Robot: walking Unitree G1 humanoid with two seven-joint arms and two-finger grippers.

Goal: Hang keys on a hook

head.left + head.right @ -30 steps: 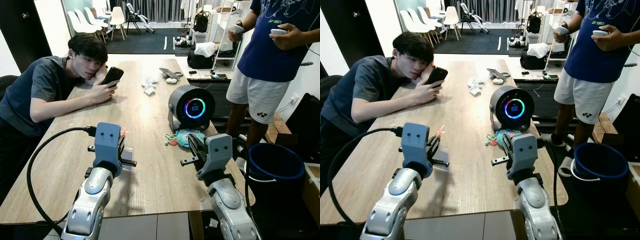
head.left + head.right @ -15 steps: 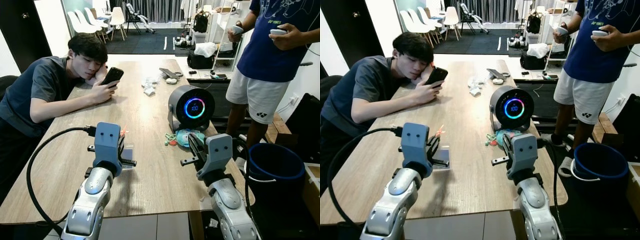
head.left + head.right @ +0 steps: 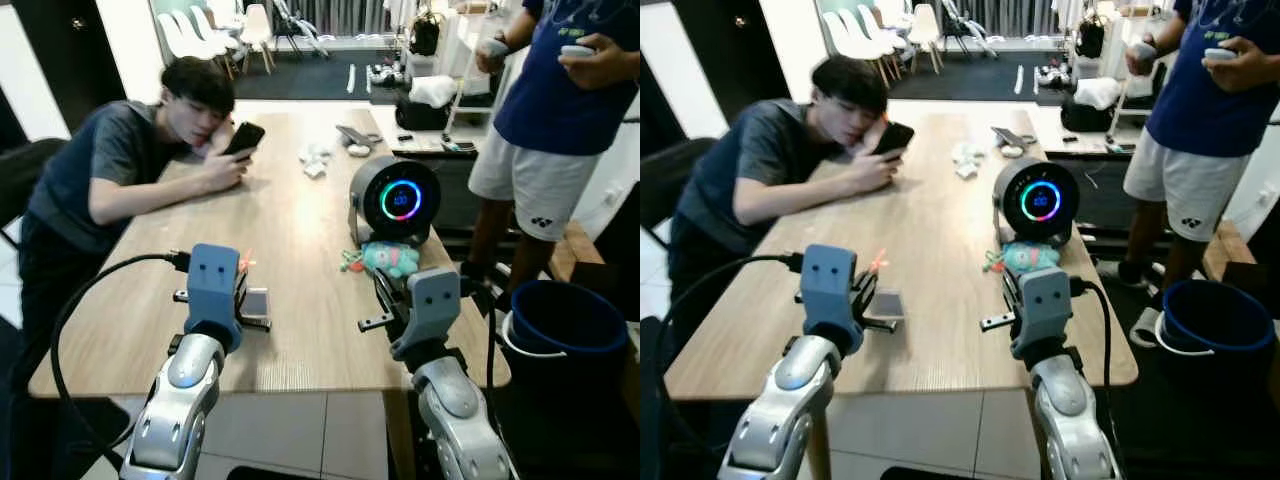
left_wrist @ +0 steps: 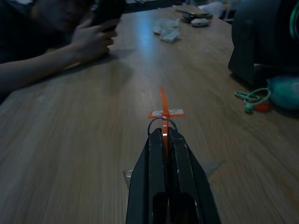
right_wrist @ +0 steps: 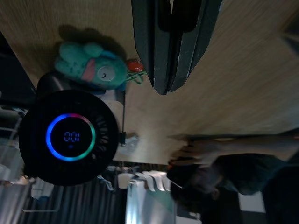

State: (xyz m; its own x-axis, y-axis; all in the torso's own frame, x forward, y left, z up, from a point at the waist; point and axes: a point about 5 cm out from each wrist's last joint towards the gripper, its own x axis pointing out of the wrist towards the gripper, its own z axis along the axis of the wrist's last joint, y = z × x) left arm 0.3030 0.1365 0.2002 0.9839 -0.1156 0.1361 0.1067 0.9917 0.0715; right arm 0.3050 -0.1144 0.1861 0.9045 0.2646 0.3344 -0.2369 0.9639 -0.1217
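The left end effector (image 4: 164, 140) hangs low over the near part of the table (image 3: 290, 240), fingers pressed together on an orange tag (image 4: 163, 109) with a thin metal ring (image 4: 162, 125) at the fingertips. These look to be the keys; no key blade can be made out. The tag's long axis runs straight on from the fingers, pointing up the table toward the far end. In the left eye view the tag (image 3: 243, 264) peeks out just past the left wrist housing.

The right end effector (image 5: 174, 65) is held at like height over the table's right part, fingers together and holding nothing. A teal plush (image 3: 388, 259) with a green loop lies just ahead of it, touching the foot of a round black device (image 3: 394, 201) with a lit ring.

No hook can be identified in any view. Judgement: the task's thing is already in the left arm's grip, so the left arm is the one to deliver; the hook must first be found.

A seated person (image 3: 130, 165) leans on the table's left side with a phone (image 3: 244, 138). A second person (image 3: 555, 110) stands at the right, beside a blue bucket (image 3: 560, 320).
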